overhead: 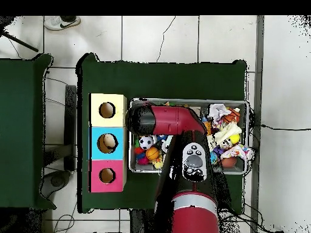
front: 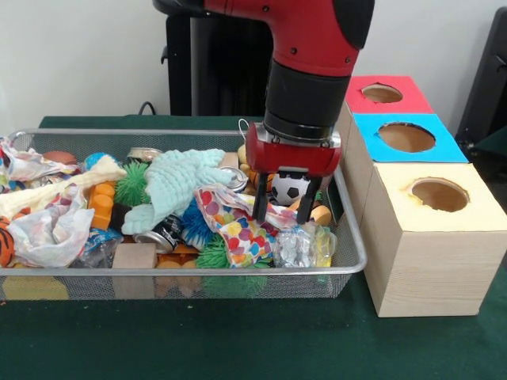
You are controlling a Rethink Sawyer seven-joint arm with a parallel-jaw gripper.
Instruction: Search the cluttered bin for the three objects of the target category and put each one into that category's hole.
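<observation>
near edge of the front view: green surface, then the bin lower left, crammed with clutter. crinkly plastic bags: one lower left, one upper left of the bin, a shiny one lower right corner. gripper is down in the bin's right part, fingers apart, nothing clamped, beside the soccer ball and polka-dot cloth. looks like the search or reach step; next likely needs to close on a bag. right: wooden boxes with holes. behind: pale wall, dark equipment.
</observation>
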